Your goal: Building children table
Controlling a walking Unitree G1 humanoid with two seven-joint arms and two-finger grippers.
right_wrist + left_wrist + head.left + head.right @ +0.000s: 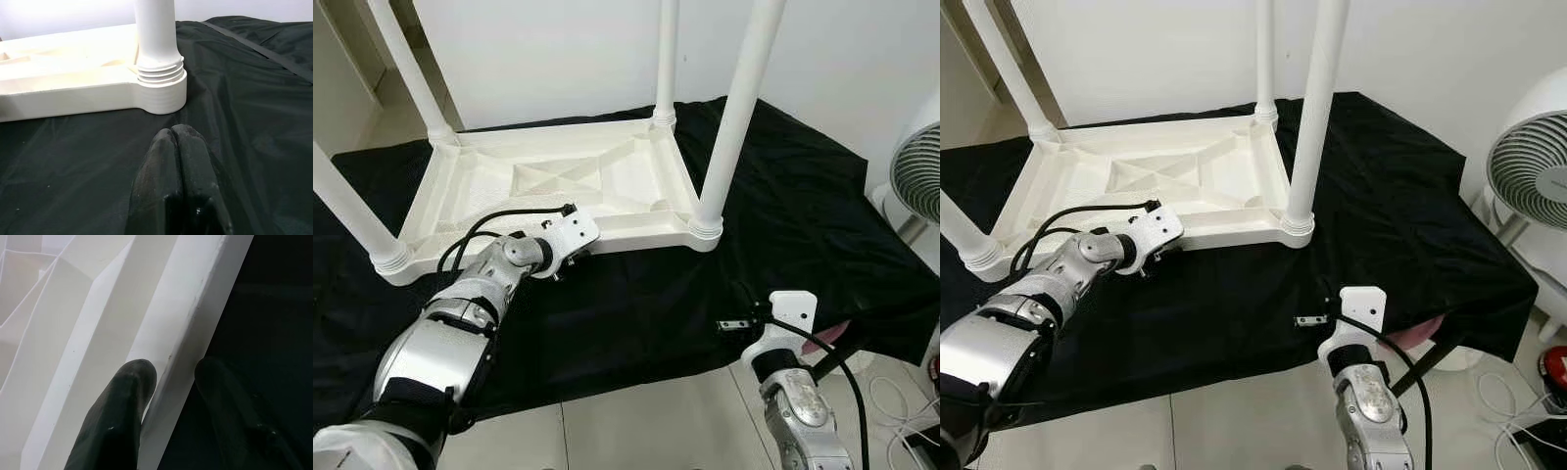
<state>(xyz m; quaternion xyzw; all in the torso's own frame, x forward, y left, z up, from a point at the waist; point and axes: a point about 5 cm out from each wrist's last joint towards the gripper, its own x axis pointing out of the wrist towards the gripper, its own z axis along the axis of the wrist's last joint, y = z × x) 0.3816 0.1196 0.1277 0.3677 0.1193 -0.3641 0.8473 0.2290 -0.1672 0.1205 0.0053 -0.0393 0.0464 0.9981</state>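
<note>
Table [558,181] is upside down on the black cloth [783,225], top face down, all four white legs screwed in and pointing up. Everything below is placed relative to the table.

Far left: near-left leg [347,211] rises from its corner socket, the far-left leg [411,69] behind it.

Left gripper [168,382] is at the table's near long edge, roughly mid-span. Fingers are spread and straddle the rim [195,323]: one finger [122,401] inside against the white wall, the other [230,406] outside over the cloth. Whether they actually squeeze the rim, can't tell; the inner one touches it, the outer one looks just clear. The left arm [460,313] reaches in from the near-left side, black cable looped over the wrist.

Underside ribs [558,176] form a crossed pattern in the middle of the frame.

Near-right leg [734,108] stands in its threaded collar [161,81] at the near-right corner, far-right leg [666,59] behind it.

Right gripper [177,147] rests low on the cloth, in front of the near-right corner and apart from it, fingers pressed together, holding nothing, pointing at that collar.

Right of the table, off the cloth: a white fan [1533,181] on the floor.
</note>
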